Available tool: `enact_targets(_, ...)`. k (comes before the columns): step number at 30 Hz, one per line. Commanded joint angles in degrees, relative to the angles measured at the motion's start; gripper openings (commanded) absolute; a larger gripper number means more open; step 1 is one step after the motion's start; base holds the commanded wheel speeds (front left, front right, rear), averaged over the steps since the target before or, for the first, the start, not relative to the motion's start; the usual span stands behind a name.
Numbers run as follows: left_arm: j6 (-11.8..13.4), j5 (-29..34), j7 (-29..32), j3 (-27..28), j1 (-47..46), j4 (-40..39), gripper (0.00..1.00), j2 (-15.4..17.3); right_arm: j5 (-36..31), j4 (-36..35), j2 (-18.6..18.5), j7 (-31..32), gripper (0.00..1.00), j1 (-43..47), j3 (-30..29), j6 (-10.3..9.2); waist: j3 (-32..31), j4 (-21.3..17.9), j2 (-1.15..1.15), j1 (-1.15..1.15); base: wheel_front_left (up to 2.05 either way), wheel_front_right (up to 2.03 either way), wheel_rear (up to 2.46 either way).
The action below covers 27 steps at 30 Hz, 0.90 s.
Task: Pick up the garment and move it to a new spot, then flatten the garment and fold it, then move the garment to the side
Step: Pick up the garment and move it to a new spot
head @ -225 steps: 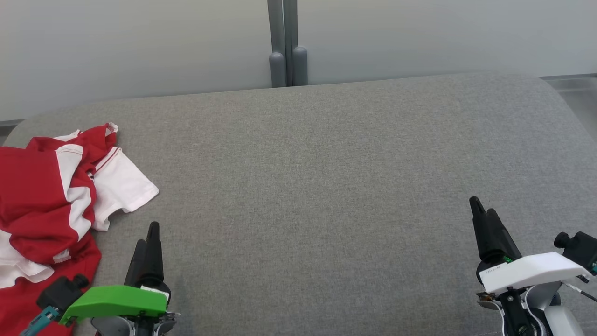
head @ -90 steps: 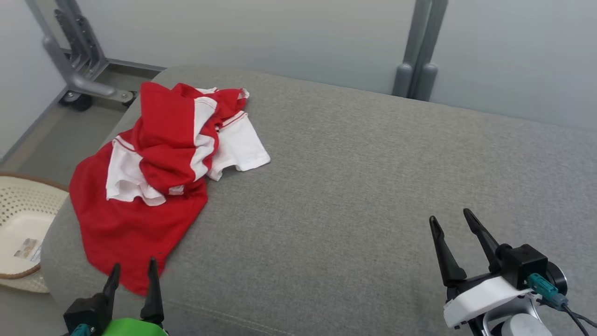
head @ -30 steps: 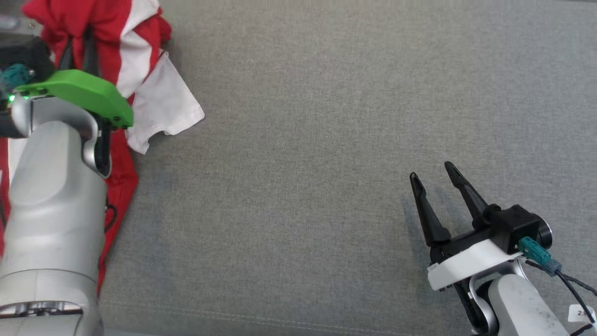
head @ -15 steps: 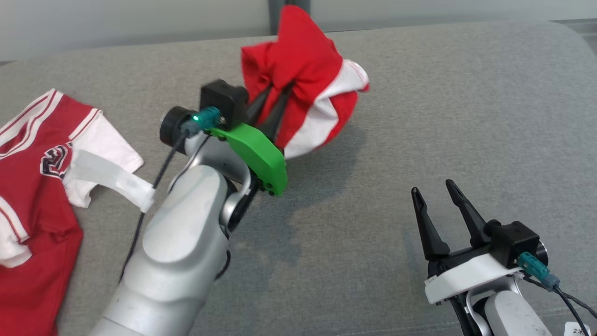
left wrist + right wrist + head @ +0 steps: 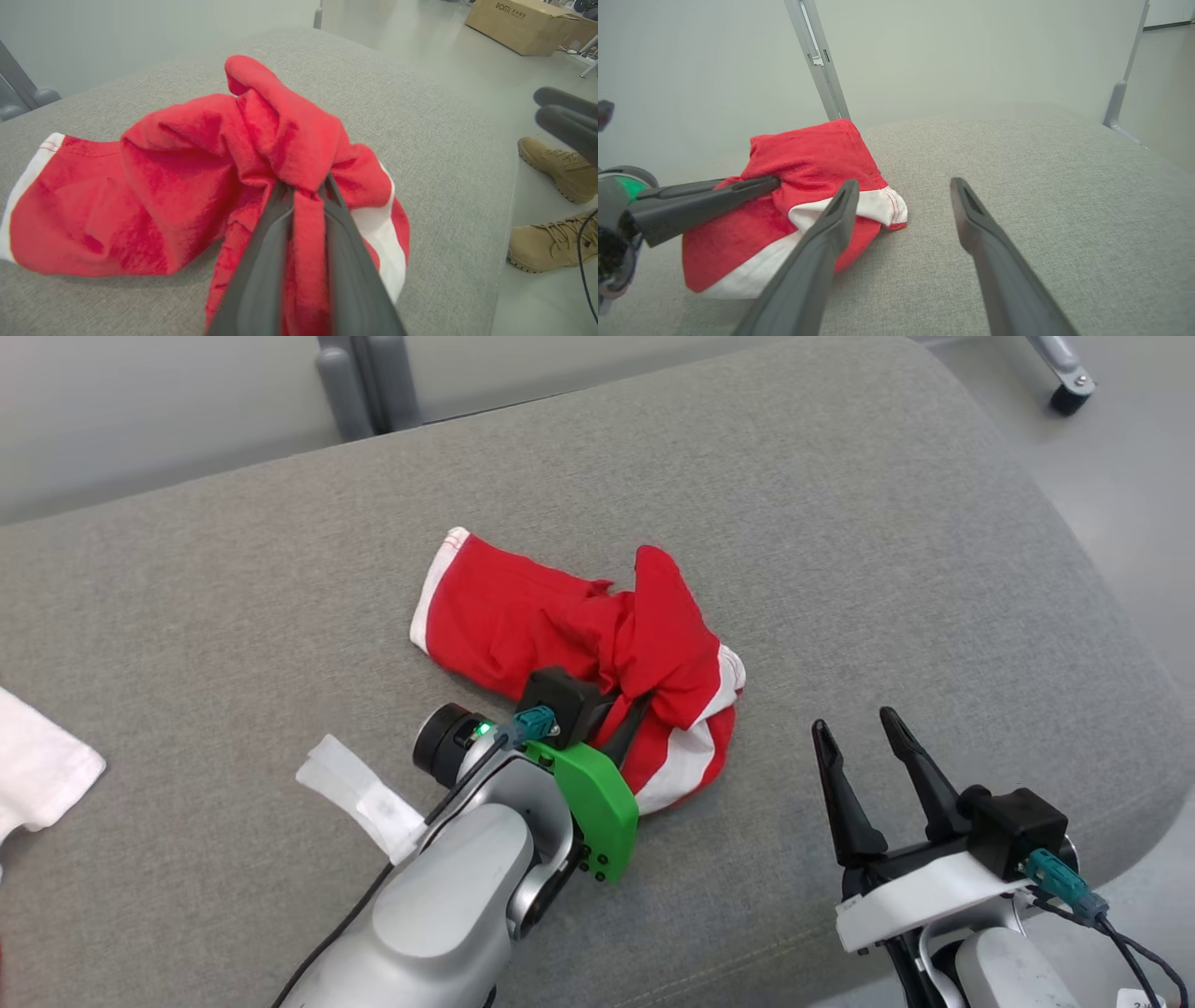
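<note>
1. By my reading, the first step is close to done. The garment [image 5: 523, 625], red with white trim, lies crumpled near the middle of the grey cushion [image 5: 840, 523], with its white-edged hem toward 10 o'clock and its bunched end toward 5 o'clock.
2. The left gripper [image 5: 633, 707] is clamped on a gathered red fold at that bunched end. In the left wrist view the cloth is pinched between the two dark fingers [image 5: 261, 261] and spills over their tips.
3. The left arm comes in from 7 o'clock, its forearm low over the cushion and its wrist angled toward 2 o'clock.
4. The right gripper [image 5: 854, 733] is spread wide and holds nothing. It hangs at 4 o'clock from the garment, near it but apart, with its fingers pointing to 12.
5. The next move probably calls for letting go of the fold, then finding two separate edges. The hem at 10 o'clock is the plainest edge to take, while the bunch hides the other.
6. Flattening will likely need both grippers pulling apart, since the cloth is twisted on itself.
</note>
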Motion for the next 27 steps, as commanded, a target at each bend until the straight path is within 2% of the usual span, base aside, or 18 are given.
enact_targets(1,0.5,-0.8,-1.1,-1.0,0.2,1.5,0.0,0.4,0.3,0.2,0.3,-0.2,1.0,0.4,0.3,0.0,0.4,-3.2,0.0,0.0,0.0,0.0,0.0)
enact_targets(8,1.7,-5.5,-6.4,-7.2,-3.3,7.2,0.0,0.4,0.3,0.7,0.6,-0.2,1.0,-0.1,1.2,0.0,-0.3,-3.2,0.0,0.0,0.0,0.0,0.0)
enact_targets(9,2.0,-6.4,-7.1,-7.8,-3.7,7.6,0.19,0.4,0.3,0.8,0.6,-0.2,1.0,-0.3,1.4,0.0,-0.3,-3.0,0.0,0.0,0.0,0.0,0.0)
enact_targets(10,2.2,-7.3,-7.8,-8.4,-4.0,8.0,0.56,0.4,0.3,0.9,0.6,-0.2,1.0,-0.5,1.6,0.0,-0.3,-2.9,0.0,0.0,0.0,0.0,0.0)
enact_targets(11,2.3,-8.0,-8.2,-9.1,-4.2,8.4,1.0,0.3,0.4,0.9,0.6,-0.2,1.0,-0.6,1.9,0.0,-0.4,-2.9,0.0,0.0,0.0,0.0,0.0)
enact_targets(16,-0.2,-17.2,-9.2,-10.4,-2.1,6.1,1.0,0.3,0.4,0.7,0.6,-0.2,1.0,-0.3,1.6,0.0,-0.7,-2.1,0.0,0.0,0.0,0.0,0.0)
enact_targets(21,-2.6,-26.4,-10.4,-9.4,2.0,-1.4,1.0,0.3,0.1,0.6,0.6,-0.2,1.0,1.5,0.6,0.0,-2.0,-1.1,0.0,0.0,0.0,0.0,0.0)
enact_targets(23,-2.6,-28.1,-10.9,-8.5,4.0,-4.8,1.0,0.9,-0.1,0.4,0.7,-0.2,1.0,2.6,-0.2,0.0,-2.8,-0.4,0.0,0.0,0.0,0.0,0.0)
enact_targets(27,-0.1,-26.8,-12.0,-6.7,6.9,-10.4,1.0,4.4,-0.5,0.1,0.7,-0.2,1.0,4.2,-1.4,0.0,-4.0,0.8,0.0,0.0,0.0,0.0,0.0)
